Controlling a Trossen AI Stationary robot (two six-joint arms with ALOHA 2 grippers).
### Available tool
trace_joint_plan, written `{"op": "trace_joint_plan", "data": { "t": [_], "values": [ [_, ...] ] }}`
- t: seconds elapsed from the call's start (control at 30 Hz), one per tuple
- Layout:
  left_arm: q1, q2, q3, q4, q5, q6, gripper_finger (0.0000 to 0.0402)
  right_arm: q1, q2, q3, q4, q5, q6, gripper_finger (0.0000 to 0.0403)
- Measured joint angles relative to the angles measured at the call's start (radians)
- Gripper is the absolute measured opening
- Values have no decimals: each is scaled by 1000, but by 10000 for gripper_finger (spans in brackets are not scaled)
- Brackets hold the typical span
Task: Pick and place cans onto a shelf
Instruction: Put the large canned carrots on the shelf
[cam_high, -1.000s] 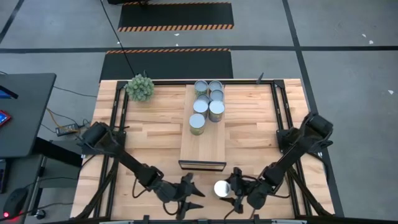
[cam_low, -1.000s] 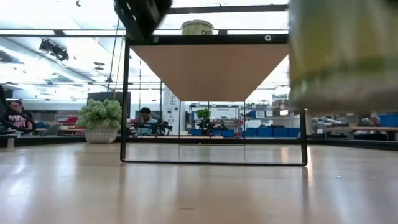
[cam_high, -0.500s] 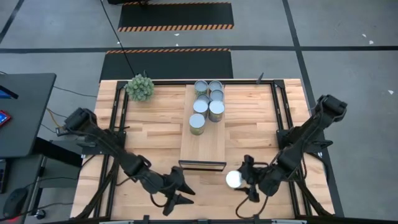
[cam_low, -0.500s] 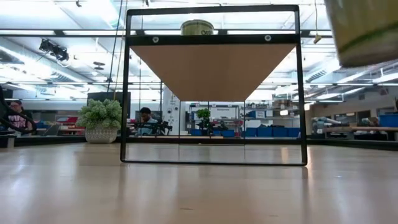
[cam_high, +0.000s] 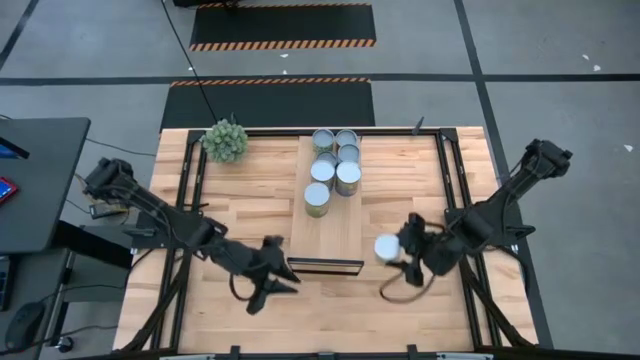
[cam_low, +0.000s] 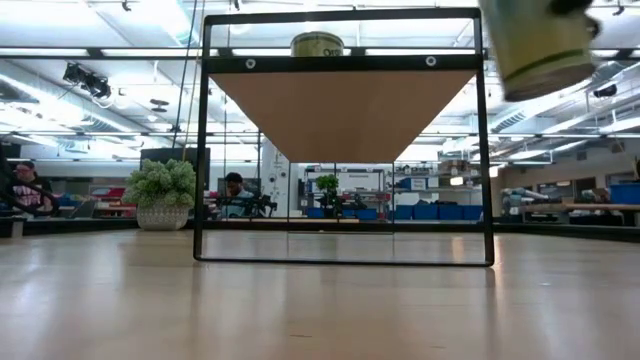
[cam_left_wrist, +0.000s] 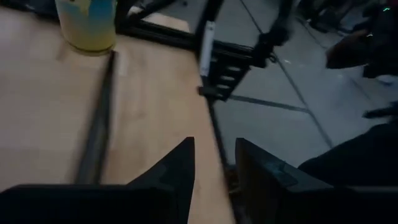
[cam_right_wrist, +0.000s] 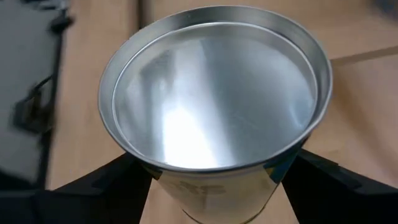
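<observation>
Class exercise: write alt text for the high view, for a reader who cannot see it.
Seen from above, the right gripper holds a can just right of the shelf's near end. Six cans cluster at the shelf's far end. The left gripper sits by the shelf's near left corner; a green plant ball occupies the table's far left.

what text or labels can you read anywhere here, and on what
None can be read.
The can held in the right tool has a printed label, blurred in the low view and cut off in the right wrist view.
The can on the shelf has marks too small to read.
The can in the left wrist view has a yellow and blue label, no legible words.
</observation>
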Motion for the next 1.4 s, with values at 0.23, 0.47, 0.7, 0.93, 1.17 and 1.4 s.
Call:
{"op": "trace_joint_plan", "data": {
  "t": [0.23, 0.47, 0.7, 0.93, 1.17, 1.4],
  "values": [
    [110, -135, 1, -84, 11, 144, 121, -191, -63, 0, 34, -12, -143, 316],
    [232, -216, 0, -262, 31, 197, 121, -374, -62, 0, 197, -143, -392, 317],
    [303, -231, -5, -270, 35, 242, 121, -548, -25, 0, 303, -341, -534, 317],
    [368, -229, -79, -205, 98, 216, 121, -596, 60, 0, 405, -415, -582, 318],
    [374, -229, -108, -184, 115, 194, 121, -592, 119, 0, 444, -401, -573, 330],
    [374, -229, -108, -184, 115, 194, 121, -600, 111, 0, 402, -400, -567, 371]
  ]
}}
